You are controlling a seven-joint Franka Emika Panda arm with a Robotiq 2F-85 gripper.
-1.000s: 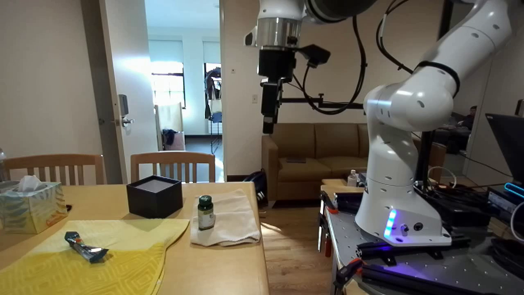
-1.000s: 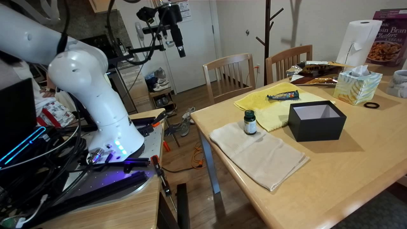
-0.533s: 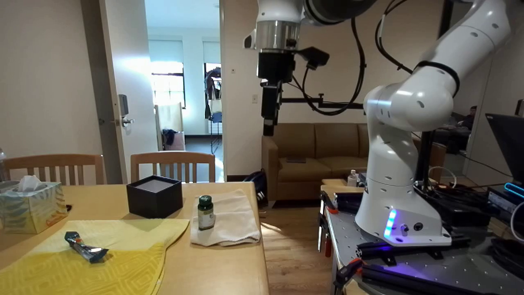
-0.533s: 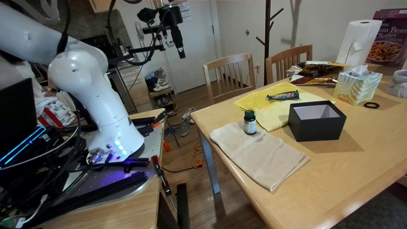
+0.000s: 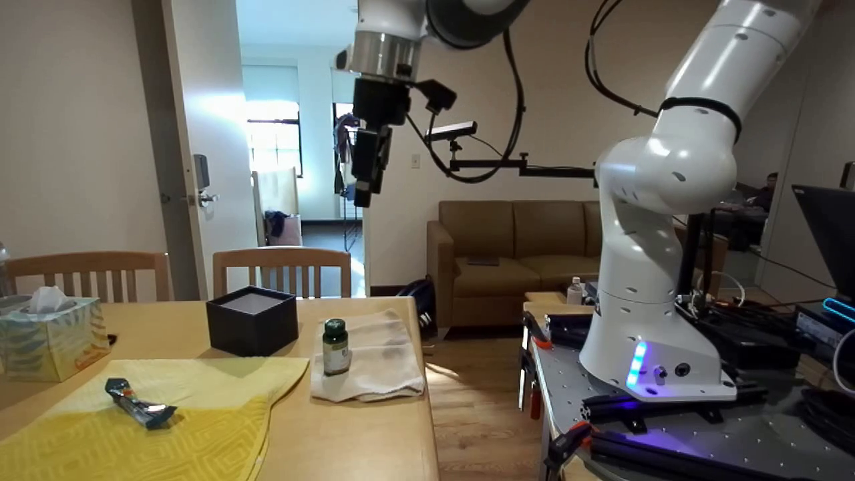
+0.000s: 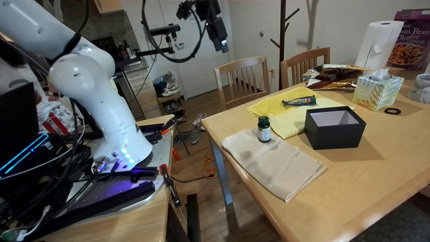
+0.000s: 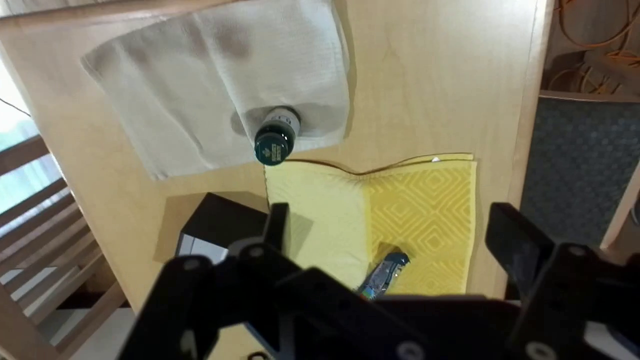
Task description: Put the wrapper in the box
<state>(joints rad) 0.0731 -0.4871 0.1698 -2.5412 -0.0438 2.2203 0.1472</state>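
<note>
The wrapper is a crumpled, elongated dark and silvery scrap lying on a yellow cloth. It also shows in an exterior view and in the wrist view, where the gripper body hides its lower end. The black box stands open-topped on the table beside the cloth; it also shows in an exterior view. In the wrist view the box is partly hidden by a finger. My gripper is open and empty, its fingers wide apart. In both exterior views the gripper hangs high, well above table height.
A green-capped jar stands on a beige cloth near the box. A tissue box, a black ring and a shiny foil package are on the table. Chairs stand at its edges.
The arm has reached out over the table: the gripper has moved left and slightly up in an exterior view and tilted. The wrapper, box and jar have not moved.
</note>
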